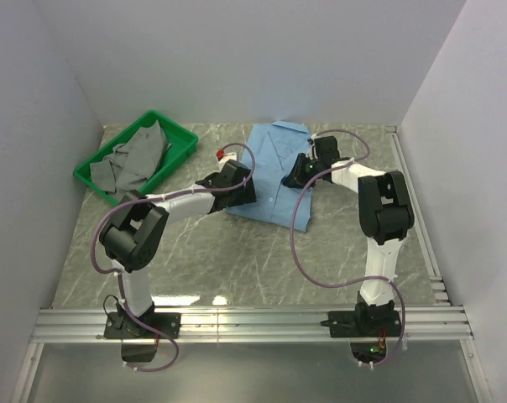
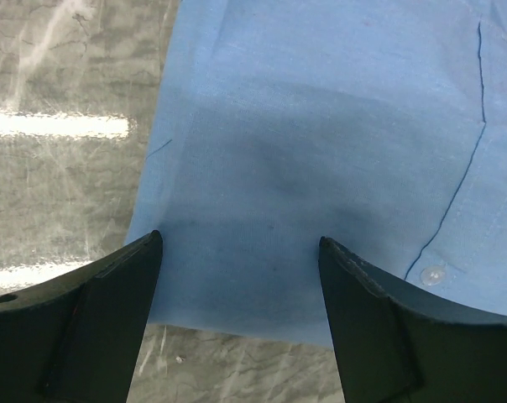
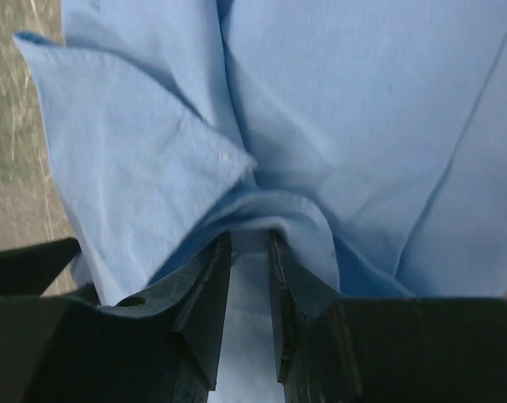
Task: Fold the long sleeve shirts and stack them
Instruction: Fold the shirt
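Light blue shirt (image 1: 270, 164) is mid-fold: right pincer (image 3: 250, 248) clenched on a bunched ply, left pincer (image 2: 239, 248) released above its near edge, probably the next grasp.

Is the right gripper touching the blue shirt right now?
Touching. The right wrist view shows the right gripper pinching a raised fold of the blue shirt.

I see open worktop (image 1: 237, 260) along the near edge, between the two arm bases. A green tray (image 1: 176, 132) of grey clothes (image 1: 136, 159) fills the far left corner. The left arm (image 1: 182, 201), right arm (image 1: 386, 206) and a looping purple cable (image 1: 292, 239) crowd the far middle, over the blue shirt (image 1: 274, 159).
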Controlling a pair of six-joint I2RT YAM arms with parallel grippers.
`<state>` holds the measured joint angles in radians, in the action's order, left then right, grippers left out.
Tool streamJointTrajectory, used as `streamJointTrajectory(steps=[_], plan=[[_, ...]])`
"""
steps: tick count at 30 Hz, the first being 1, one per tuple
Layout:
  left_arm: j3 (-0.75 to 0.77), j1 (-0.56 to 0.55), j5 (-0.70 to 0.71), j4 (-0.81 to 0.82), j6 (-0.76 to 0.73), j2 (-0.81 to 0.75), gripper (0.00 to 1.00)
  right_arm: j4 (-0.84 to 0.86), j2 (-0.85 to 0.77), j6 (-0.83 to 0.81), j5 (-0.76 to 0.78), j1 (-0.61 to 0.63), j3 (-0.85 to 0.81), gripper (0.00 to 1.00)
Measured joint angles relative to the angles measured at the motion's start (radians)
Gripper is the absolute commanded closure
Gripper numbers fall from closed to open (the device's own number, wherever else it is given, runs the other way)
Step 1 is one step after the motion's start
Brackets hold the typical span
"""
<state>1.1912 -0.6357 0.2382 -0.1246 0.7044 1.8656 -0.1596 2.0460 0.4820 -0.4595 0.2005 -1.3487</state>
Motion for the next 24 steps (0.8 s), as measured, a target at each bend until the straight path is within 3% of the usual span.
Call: streamJointTrajectory(steps=[16, 24], plan=[[-0.009, 0.000, 0.023, 0.000, 0.000, 0.013, 0.19, -0.071, 0.125, -0.005, 0.051, -0.066, -0.284, 0.66], [-0.009, 0.000, 0.030, 0.000, 0.000, 0.013, 0.19, -0.061, -0.063, 0.016, 0.073, -0.080, -0.136, 0.66]])
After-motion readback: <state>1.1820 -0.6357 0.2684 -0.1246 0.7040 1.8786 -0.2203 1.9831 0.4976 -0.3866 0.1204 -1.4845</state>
